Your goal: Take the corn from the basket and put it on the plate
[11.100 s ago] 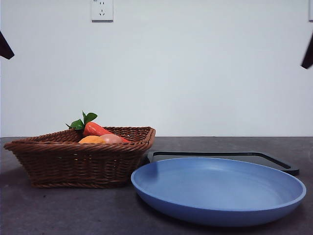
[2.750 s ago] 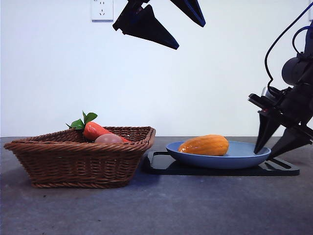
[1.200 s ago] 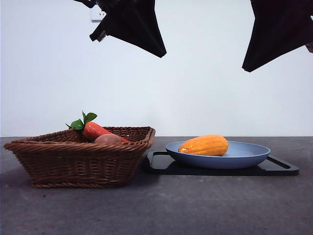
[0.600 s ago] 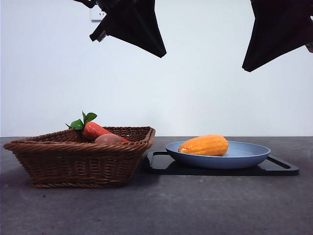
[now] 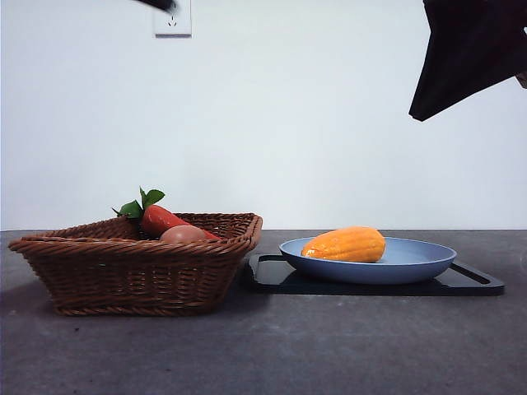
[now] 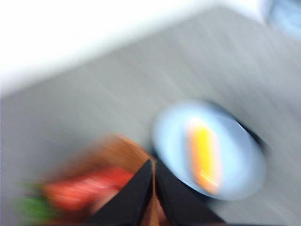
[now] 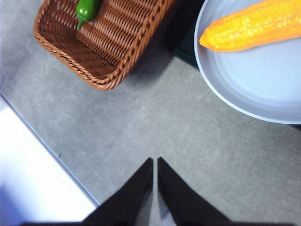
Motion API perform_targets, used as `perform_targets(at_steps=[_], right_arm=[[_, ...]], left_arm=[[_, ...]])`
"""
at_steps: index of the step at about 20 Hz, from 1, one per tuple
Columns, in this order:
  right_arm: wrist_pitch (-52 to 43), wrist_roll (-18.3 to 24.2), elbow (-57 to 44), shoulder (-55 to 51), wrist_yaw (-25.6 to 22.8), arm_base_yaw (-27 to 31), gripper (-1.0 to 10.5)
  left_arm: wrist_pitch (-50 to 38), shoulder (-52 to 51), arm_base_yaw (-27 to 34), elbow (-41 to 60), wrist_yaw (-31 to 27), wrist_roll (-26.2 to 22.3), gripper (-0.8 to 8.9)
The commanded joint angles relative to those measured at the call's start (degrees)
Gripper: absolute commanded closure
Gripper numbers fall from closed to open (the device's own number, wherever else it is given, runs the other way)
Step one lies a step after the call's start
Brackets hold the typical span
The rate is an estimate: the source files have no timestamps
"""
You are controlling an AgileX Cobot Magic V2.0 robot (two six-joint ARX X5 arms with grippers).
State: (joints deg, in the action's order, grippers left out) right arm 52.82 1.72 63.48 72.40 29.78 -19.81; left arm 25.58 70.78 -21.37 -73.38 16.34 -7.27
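Note:
The yellow-orange corn [image 5: 344,244] lies on the blue plate [image 5: 412,265], right of the wicker basket [image 5: 132,267]. The right wrist view shows the corn [image 7: 254,24] on the plate [image 7: 244,89] and the basket [image 7: 101,40] beside it. My right gripper [image 7: 154,162] is shut and empty, high above the table; it shows as a dark shape [image 5: 469,53] at the front view's top right. The left wrist view is blurred: its gripper [image 6: 154,164] is shut, high over the basket [image 6: 113,150] and the plate [image 6: 235,155] with the corn [image 6: 204,153].
A red-orange carrot [image 5: 160,218] with green leaves and a pinkish-tan item [image 5: 183,234] lie in the basket. The plate rests on a flat black tray [image 5: 370,284]. A wall socket [image 5: 171,20] is high on the back wall.
The left arm has lifted almost out of the front view's top in the last half second. The right arm, corn and plate have stayed where they were in that time.

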Motion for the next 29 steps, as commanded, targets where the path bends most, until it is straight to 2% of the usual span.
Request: perform_targets(at_steps=[1,6,10,18,21,29], right_arm=[[-0.55,0.26,0.59,0.55,0.02,-0.20,9.5],[-0.52,0.26,0.59,0.55,0.04,-0.20,9.5],[-0.52,0.26,0.59,0.55,0.04,-0.20,9.5],[-0.52,0.26,0.59,0.55,0.02,-0.20,9.5],[-0.52,0.26,0.59,0.55,0.04,-0.20,9.5],[-0.52,0.28,0.59,0.55,0.04,-0.20,9.5]], left_arm=[[-7.19,-7.13,5.42,8.17,-0.07,-1.25,8.06],[-20.81,-26.05,18.27,29.35,-0.07,-0.79,8.06],[-24.35,-37.38,22.93,42.93,-0.09,-0.83,8.06],[-25.07,-55.23,24.22,62.38,-1.86,0.98,8.06],[-24.85,-59.34,24.22,66.40,-3.32,2.38,8.06],[-15.78,-67.84,24.26,71.43,-3.34,3.74,8.06]])
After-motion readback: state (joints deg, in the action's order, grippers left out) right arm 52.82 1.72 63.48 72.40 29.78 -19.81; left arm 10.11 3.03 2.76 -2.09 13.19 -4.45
